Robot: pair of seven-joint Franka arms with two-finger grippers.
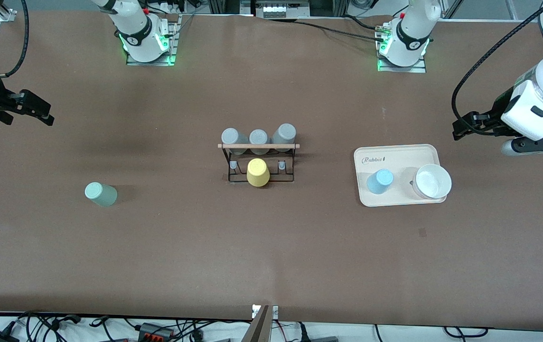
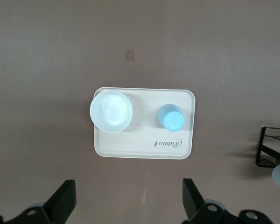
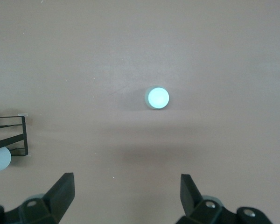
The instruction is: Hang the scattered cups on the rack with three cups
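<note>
The pale mint-green cup stands upside down on the bare table toward the right arm's end; it also shows in the right wrist view. The light blue cup stands upside down on the beige tray, and shows in the left wrist view. The black wire rack with a wooden rod stands mid-table. My right gripper is open and empty, up over the right arm's end of the table. My left gripper is open and empty, up over the left arm's end.
Three grey cups hang on the rack's farther row and a yellow cup on its nearer row. A white bowl sits on the tray beside the blue cup. Rack corners show in both wrist views.
</note>
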